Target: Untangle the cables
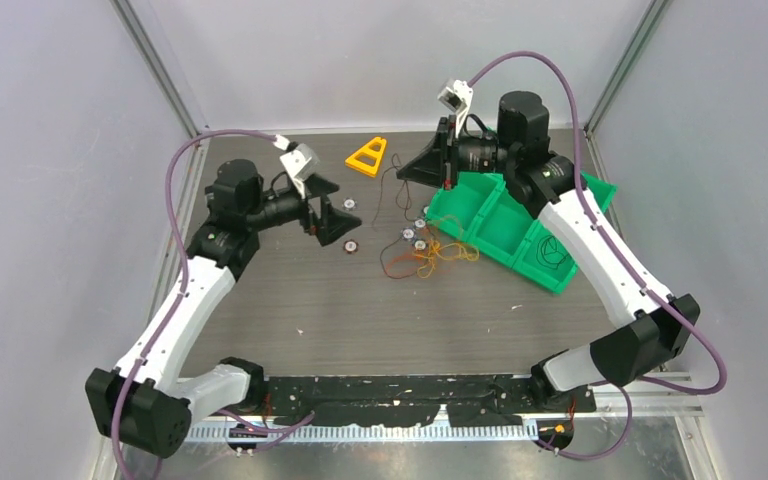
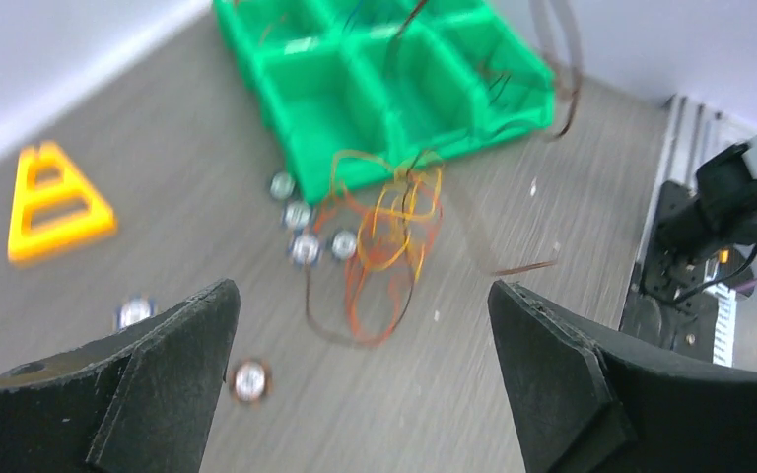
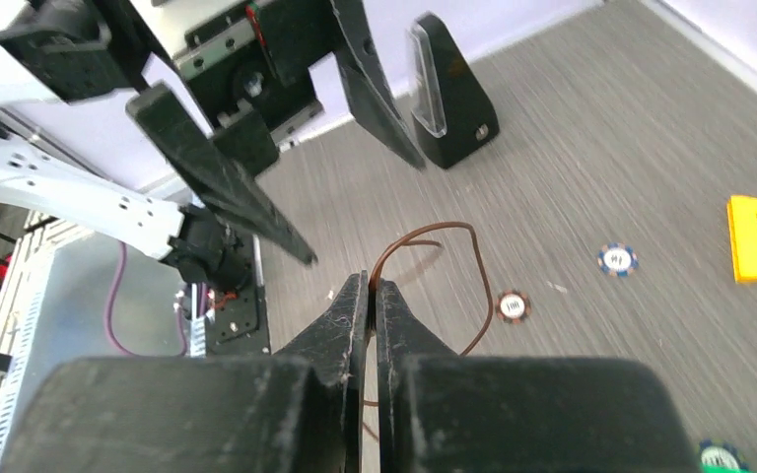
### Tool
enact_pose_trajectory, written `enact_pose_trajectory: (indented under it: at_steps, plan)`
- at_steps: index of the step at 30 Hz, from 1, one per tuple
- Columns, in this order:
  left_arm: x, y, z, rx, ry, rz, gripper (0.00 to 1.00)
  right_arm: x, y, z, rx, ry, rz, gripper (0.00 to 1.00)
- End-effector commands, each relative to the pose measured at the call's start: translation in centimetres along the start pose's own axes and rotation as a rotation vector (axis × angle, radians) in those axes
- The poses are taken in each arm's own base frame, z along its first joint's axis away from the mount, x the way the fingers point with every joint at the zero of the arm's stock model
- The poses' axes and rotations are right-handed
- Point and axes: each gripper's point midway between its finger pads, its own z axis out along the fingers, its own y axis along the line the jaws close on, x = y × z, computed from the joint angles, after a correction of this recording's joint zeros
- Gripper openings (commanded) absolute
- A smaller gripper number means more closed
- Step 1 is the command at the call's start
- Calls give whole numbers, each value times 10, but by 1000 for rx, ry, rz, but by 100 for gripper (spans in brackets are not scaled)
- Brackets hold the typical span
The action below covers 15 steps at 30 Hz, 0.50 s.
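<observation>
The right gripper (image 3: 370, 286) is pinched shut on a brown wire (image 3: 475, 258) and held aloft. The other cables (image 1: 432, 258) lie tangled just beside the bin (image 1: 508, 256), and the left gripper (image 2: 360, 291) hangs wide open short of them (its view is blurred). Best, I judge, to pin the tangle with the left and draw the right away slowly, easing off if the whole bundle lifts.

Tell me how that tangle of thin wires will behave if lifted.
Probably floppy: the wires lie in loose loops, and the brown wire in the right gripper curves limply. Likely very light, being so thin. Crossing loops may drag along together.
</observation>
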Motion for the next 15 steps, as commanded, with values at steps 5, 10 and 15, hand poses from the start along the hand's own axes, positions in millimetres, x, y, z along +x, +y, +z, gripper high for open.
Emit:
enact_pose_trajectory:
  at_steps: [5,10,15]
  plan:
    - [-61,-38,52,97,-244,72,100,-107,74,-15,-136,-229,-129,5]
    - [-43,-56,77,165,-227,121,99,-160,107,-31,-167,-347,-180,6]
    - [-8,-61,97,168,-149,122,99,-228,148,-54,-222,-519,-265,5]
